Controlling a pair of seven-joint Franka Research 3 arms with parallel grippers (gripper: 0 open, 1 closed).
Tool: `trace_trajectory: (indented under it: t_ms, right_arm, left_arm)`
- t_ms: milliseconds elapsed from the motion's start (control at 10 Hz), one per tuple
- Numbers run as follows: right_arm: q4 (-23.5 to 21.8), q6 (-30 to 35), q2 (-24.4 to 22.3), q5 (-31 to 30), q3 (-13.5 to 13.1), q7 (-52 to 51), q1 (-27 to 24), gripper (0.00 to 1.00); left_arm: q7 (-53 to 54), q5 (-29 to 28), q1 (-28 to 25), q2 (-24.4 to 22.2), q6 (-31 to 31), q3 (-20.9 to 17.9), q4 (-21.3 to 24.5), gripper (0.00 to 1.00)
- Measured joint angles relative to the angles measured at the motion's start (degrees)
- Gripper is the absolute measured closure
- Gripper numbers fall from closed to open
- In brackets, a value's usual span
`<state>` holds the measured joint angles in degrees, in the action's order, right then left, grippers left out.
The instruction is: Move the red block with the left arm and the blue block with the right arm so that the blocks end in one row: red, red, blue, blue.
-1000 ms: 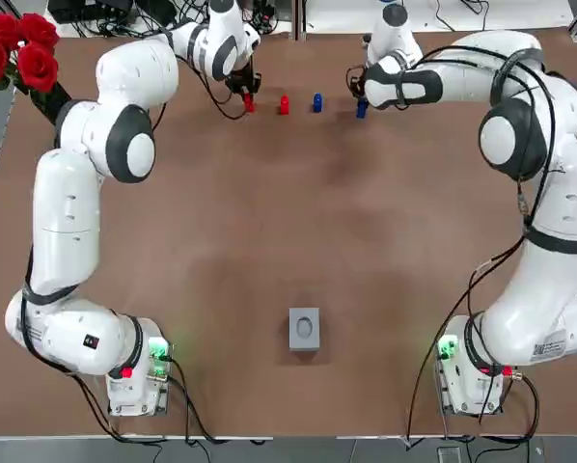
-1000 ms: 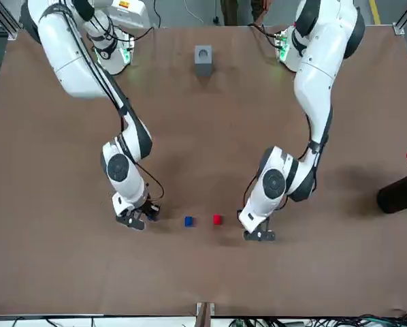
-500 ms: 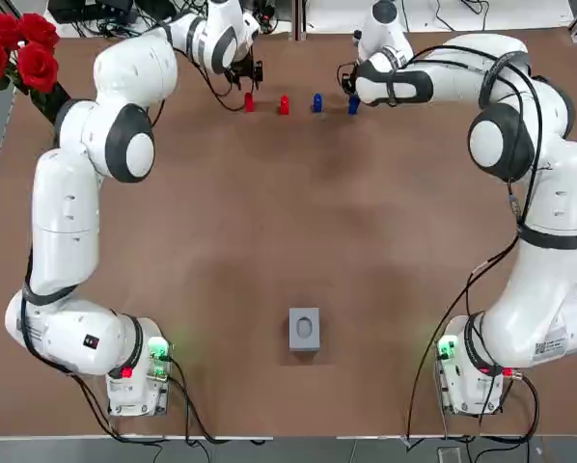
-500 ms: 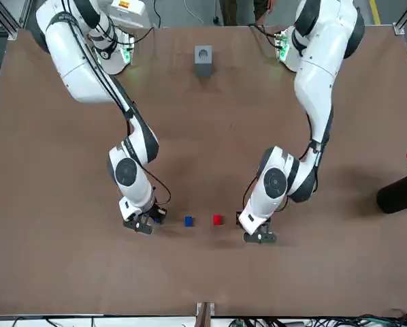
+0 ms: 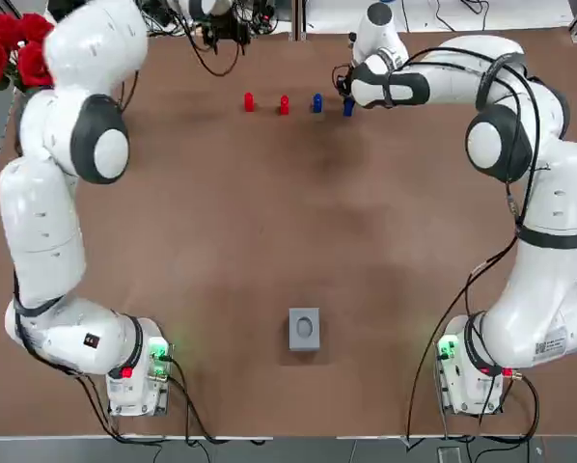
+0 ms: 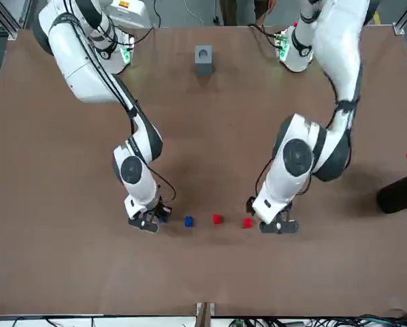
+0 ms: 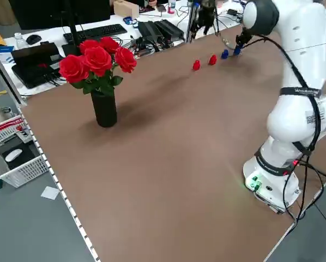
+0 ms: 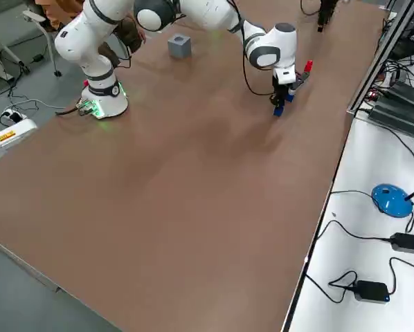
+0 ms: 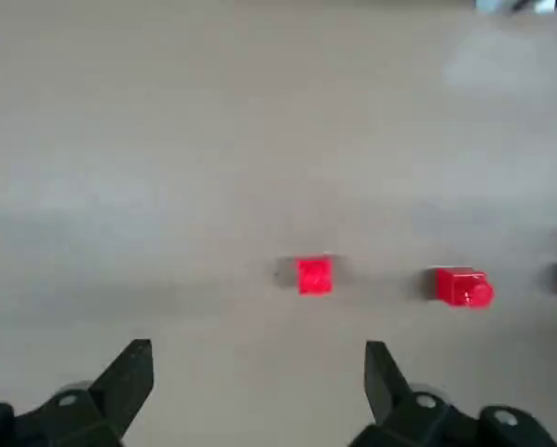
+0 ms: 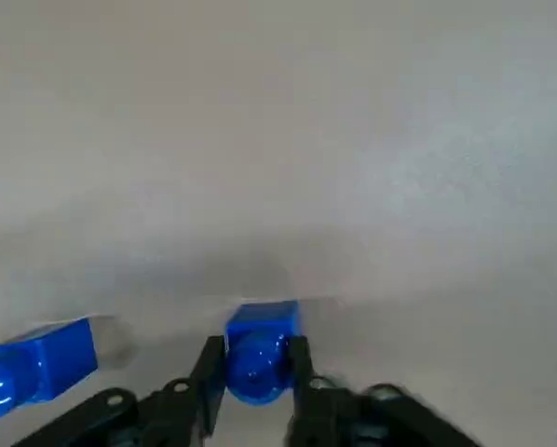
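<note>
Closing the row
Right end effector (image 10: 256, 365) pinches blue block (image 10: 261, 328) for lining up; left end effector (image 9: 257, 386) spread above red block (image 9: 314, 276).

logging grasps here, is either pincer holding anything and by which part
The right pincer holds a small blue plastic block by its two opposite side faces. The left pincer is open and holds nothing.
</note>
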<state>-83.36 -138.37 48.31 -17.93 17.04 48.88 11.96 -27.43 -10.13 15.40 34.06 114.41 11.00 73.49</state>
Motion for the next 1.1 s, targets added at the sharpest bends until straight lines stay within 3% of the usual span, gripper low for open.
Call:
trace_trajectory:
  t_ms: [200, 400, 600, 800, 1000, 1100]
  right_arm:
    - [0.2, 0.8, 1.3, 0.0, 0.6, 0.2, 0.1, 0.55]
    - [1.3, 2.7, 1.6, 0.0, 1.1, 0.3, 0.0, 0.53]
    - [2.8, 4.8, 1.6, 0.0, 1.5, 0.3, 0.0, 0.52]
    - [3.9, 5.9, 1.3, 0.0, 2.2, 0.4, 0.0, 0.26]
    - [4.1, 9.6, -2.0, 0.0, 2.5, 0.5, -0.3, 0.0]
    - [3.3, 11.6, -5.8, 0.1, 2.6, 0.5, -0.8, 0.0]
  left_arm:
    - [6.6, 3.1, -3.5, -11.8, -0.8, -1.2, 7.4, 0.0]
    - [15.6, 9.4, -4.1, -25.1, -1.8, -7.0, 17.5, 0.0]
    - [21.0, 11.3, -7.7, -34.5, -8.3, -8.5, 23.1, 0.0]
    - [22.8, 12.2, -10.7, -39.4, -15.6, -8.6, 23.6, 0.0]
    - [22.5, 12.2, -11.8, -40.8, -20.6, -8.6, 23.5, 0.0]
    - [22.4, 12.2, -12.4, -40.8, -21.7, -8.3, 23.3, 0.0]
